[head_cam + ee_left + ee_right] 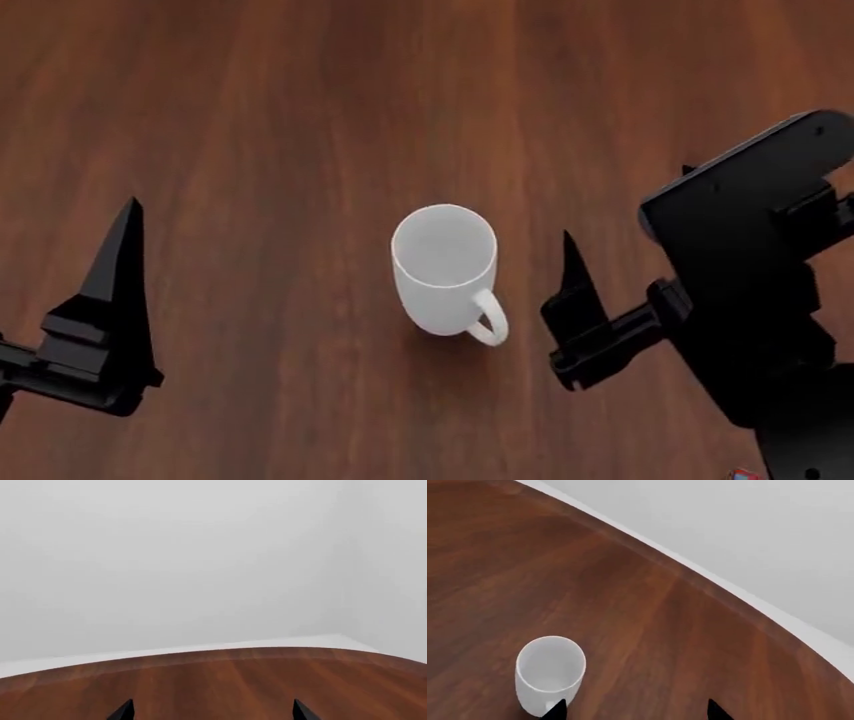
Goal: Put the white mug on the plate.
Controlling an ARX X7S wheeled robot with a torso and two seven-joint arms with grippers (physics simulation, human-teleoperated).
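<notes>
The white mug [445, 265] stands upright on the brown wooden table, its loop handle [490, 318] turned toward me and slightly right. My right gripper [636, 711] is open and empty. One of its black fingers [577, 290] hangs just right of the mug, apart from it. In the right wrist view the mug [550, 672] sits off to one side of the jaws, not between them. My left gripper [213, 712] is open wide over bare wood, and its finger [114, 290] is far left of the mug. The plate is out of view.
The table's curved far edge [220, 652] shows in the left wrist view, with a pale wall behind it. The same edge [694, 575] runs diagonally through the right wrist view. A sliver of something red and blue [742, 472] peeks in beside my right arm.
</notes>
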